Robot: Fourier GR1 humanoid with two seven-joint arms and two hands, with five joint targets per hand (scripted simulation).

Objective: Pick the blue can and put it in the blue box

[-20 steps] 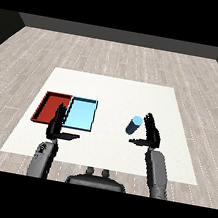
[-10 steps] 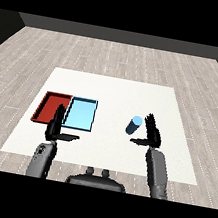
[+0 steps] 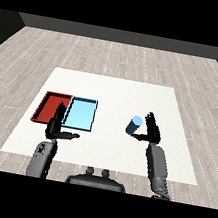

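right hand [image 3: 152,131] | edged closer | beside blue can [image 3: 134,125] | fingers straight

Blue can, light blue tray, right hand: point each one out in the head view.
blue can [image 3: 134,125], head view, on its side wall.
light blue tray [image 3: 81,114], head view, on its bare floor.
right hand [image 3: 152,132], head view, on the palm.
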